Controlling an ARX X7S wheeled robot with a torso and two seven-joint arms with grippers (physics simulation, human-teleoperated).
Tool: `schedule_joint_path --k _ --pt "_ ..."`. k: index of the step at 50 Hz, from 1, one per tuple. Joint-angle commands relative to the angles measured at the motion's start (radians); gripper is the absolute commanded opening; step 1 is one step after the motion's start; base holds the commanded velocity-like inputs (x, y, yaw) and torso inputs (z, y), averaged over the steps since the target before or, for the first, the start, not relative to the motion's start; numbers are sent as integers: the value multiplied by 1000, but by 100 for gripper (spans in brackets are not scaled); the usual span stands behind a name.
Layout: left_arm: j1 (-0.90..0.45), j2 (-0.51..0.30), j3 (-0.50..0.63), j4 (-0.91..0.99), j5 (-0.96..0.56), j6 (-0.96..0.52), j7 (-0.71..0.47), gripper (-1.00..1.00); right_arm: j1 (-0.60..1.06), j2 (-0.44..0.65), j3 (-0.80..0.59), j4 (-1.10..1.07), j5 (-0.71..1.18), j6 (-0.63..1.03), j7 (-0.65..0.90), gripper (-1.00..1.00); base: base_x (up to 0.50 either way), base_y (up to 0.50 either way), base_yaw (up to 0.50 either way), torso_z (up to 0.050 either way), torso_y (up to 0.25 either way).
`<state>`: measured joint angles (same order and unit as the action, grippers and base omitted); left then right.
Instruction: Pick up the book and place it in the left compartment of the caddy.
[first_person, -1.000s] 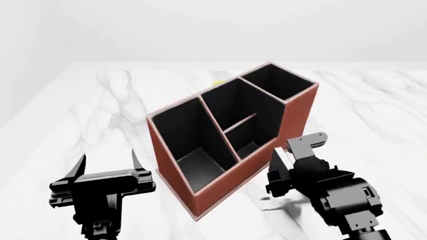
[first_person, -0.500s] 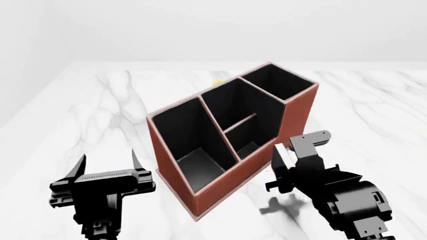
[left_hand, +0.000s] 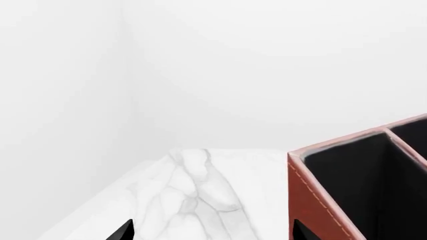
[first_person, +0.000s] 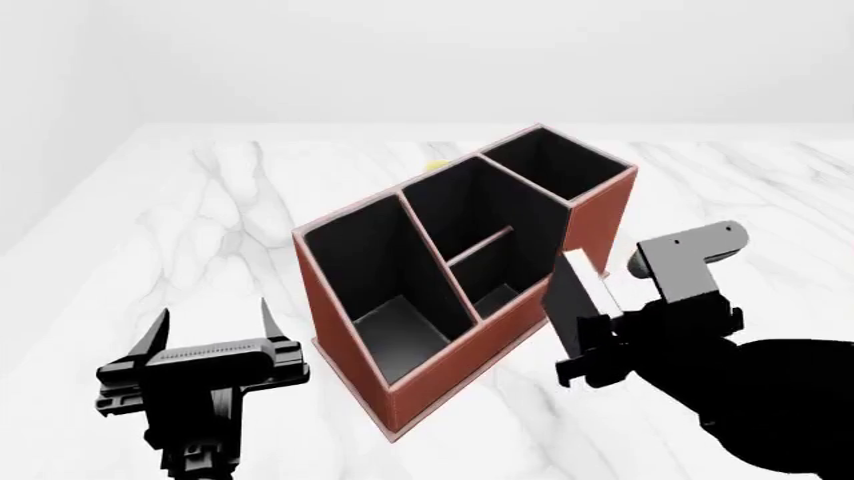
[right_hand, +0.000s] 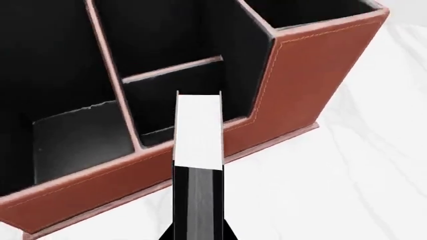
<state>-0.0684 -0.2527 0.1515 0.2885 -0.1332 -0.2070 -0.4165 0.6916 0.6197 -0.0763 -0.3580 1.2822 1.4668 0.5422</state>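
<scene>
- Lifting the small thin black book (first_person: 577, 300) with white page edges, I have raised my right tool (first_person: 587, 330) off the white marble worktop (first_person: 200, 220) over the last second, so it now rides level with the near wall of the reddish-brown, black-lined caddy (first_person: 587, 225).
- The right tool is clenched on the book, held edge-up just beside that wall.
- The long undivided left compartment (first_person: 380, 290) lies further left, so I judge a sideways carry comes next.
- My left tool (first_person: 214, 335) hangs released and idle.
</scene>
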Motion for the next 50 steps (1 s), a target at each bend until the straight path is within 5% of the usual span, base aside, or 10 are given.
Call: schedule_joint_path --k 1,10,19,33,50 --pt "1 -4 5 -1 -2 3 -6 100 224 123 -65 -58 631 18 391 -100 0 0 0 0 0" --pt "-3 -7 3 -7 -10 8 -7 100 493 30 -212 67 700 -8 421 -100 0 0 0 0 1" --pt "-3 -11 2 -11 -14 13 -11 100 639 -133 -297 246 517 16 283 -100 0 0 0 0 1" --pt "-6 -14 5 -22 -21 20 -13 100 646 -293 -500 365 105 -112 -54 -100 0 0 0 0 1" --pt "-6 -18 9 -30 -27 29 -18 100 593 -346 -637 467 -60 -232 -183 -100 0 0 0 0 1"
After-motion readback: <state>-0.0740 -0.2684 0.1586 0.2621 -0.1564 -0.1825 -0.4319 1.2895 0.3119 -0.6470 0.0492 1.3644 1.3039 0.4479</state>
